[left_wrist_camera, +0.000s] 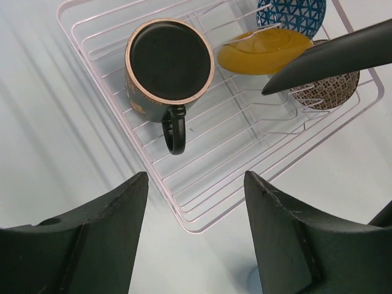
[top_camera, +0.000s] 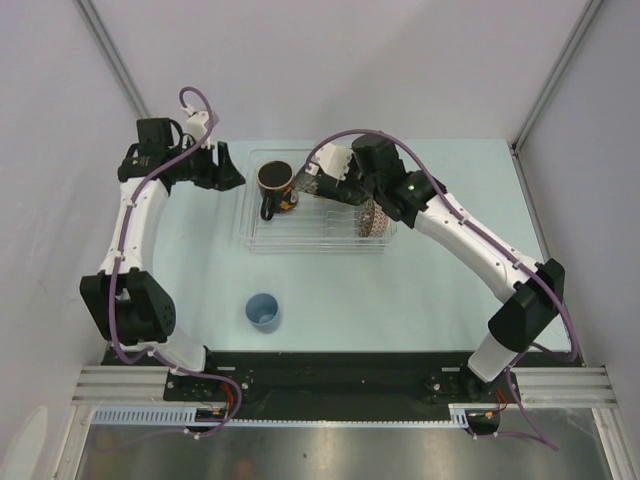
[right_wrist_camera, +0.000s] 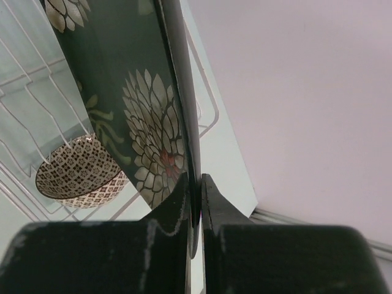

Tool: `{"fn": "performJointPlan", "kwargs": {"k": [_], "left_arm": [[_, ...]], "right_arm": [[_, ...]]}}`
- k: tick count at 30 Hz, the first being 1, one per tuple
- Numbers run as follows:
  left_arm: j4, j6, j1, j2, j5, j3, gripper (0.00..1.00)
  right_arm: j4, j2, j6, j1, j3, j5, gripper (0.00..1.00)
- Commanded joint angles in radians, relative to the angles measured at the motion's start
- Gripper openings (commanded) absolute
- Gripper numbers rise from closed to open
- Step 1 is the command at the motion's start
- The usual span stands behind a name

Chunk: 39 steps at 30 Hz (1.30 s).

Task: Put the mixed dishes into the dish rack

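Right gripper point(right_wrist_camera: 195, 184) pinched tight on the edge of the black floral square plate point(right_wrist_camera: 141, 122), plate nearly on edge above the dish rack point(top_camera: 262, 240), beige patterned bowl point(right_wrist_camera: 76, 171) below; left gripper point(left_wrist_camera: 196, 177) spread wide and empty just outside the rack, dark mug point(left_wrist_camera: 168, 61) ahead inside it, light-blue cup point(top_camera: 263, 312) well in front of the rack on the table point(top_camera: 420, 300).

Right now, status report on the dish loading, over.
Left gripper open, empty, beside rack. Right gripper shut on floral plate, edge-up over rack. Mug, yellow plate, blue bowl, beige bowl racked; blue cup on table. No obstruction seen.
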Motion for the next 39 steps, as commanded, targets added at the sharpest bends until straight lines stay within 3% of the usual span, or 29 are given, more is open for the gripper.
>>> {"fn": "performJointPlan", "kwargs": {"k": [1, 16, 31, 39], "left_arm": [[0.057, -0.029, 0.034, -0.047, 0.055, -0.022, 0.69], [0.105, -0.052, 0.06, -0.059, 0.078, -0.069, 0.69], [0.137, -0.073, 0.07, -0.05, 0.093, -0.08, 0.69], [0.148, -0.075, 0.07, -0.059, 0.093, -0.106, 0.69]], "right_arm": [[0.201, -0.008, -0.07, 0.013, 0.055, 0.072, 0.0], [0.267, 0.022, -0.142, 0.05, -0.04, 0.089, 0.0], [0.234, -0.015, -0.096, 0.089, -0.148, 0.112, 0.0], [0.367, -0.053, -0.189, 0.123, -0.137, 0.18, 0.0]]}}
